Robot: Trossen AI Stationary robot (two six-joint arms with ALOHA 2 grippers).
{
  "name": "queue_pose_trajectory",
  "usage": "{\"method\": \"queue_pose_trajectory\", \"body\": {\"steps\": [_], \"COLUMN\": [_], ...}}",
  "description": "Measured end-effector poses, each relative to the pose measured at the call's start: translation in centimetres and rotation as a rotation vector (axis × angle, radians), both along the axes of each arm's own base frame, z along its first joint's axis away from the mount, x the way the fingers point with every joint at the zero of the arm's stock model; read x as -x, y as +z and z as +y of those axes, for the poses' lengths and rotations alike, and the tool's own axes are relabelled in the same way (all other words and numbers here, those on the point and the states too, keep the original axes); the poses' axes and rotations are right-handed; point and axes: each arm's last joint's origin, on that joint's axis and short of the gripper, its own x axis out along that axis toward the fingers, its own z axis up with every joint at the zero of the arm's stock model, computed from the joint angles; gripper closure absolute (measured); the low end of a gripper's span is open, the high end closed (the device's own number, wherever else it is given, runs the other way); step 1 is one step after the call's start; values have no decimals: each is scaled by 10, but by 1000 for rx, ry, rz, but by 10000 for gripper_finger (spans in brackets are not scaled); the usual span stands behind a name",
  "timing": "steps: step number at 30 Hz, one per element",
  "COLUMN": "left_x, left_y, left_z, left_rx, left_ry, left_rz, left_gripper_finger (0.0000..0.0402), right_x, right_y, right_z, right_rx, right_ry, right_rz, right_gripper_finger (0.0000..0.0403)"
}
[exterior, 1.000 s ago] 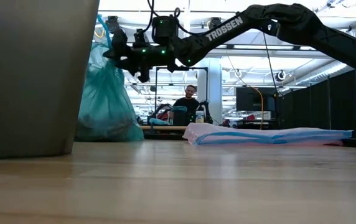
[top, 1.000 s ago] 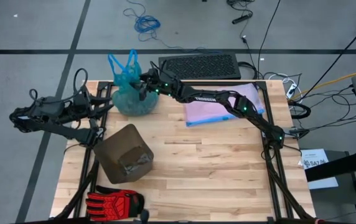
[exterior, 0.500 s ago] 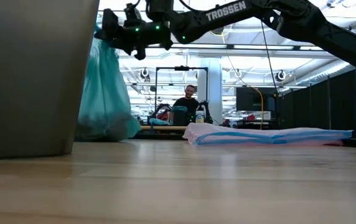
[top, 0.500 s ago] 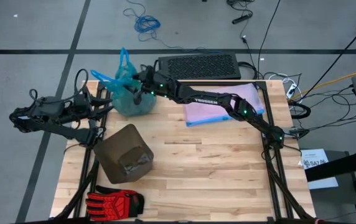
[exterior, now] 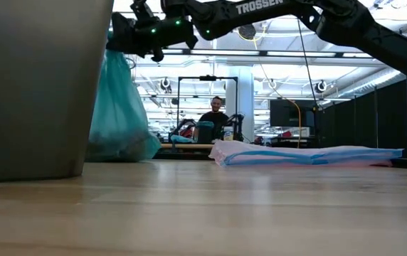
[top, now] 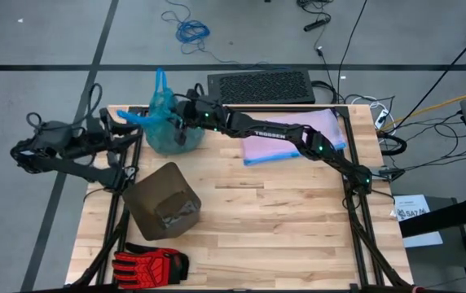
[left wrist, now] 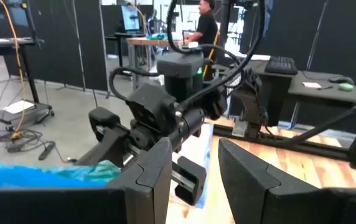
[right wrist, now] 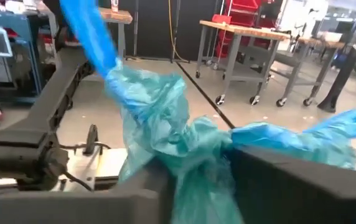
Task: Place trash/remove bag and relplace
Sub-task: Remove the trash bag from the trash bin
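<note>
The bag (top: 166,124) (bunched neck) between right end effector (top: 181,120) fingers.

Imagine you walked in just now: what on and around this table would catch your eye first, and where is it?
First, the teal bag at the table's far left corner, its gathered neck pinched by the right gripper, whose long dark arm stretches across the table. Next, the brown bin tipped over near the left edge, with a red glove at the near edge. The left gripper waits beside the bag.
</note>
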Motion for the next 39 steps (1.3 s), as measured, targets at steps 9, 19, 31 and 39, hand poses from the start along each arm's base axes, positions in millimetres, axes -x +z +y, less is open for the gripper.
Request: {"method": "queue_pose_trajectory", "body": {"steps": [9, 19, 31, 39], "left_x": [18, 27, 40, 47], "left_y": [24, 10, -15, -18], "left_z": [4, 14, 17, 16], "left_rx": [-64, -98, 36, 159], "left_ry": [42, 407, 495, 351], "left_rz": [-63, 89, 196, 142], "left_gripper_finger": [267, 285, 399, 399], "right_x": [-4, -10, -13, -9], "right_y": [1, -3, -3, 12], "right_z": [16, 49, 85, 109], "right_rx": [244, 397, 437, 471], "right_ry": [44, 120, 173, 181], "right_rz": [49, 108, 132, 112], "right_gripper_finger": [395, 402, 403, 403]}}
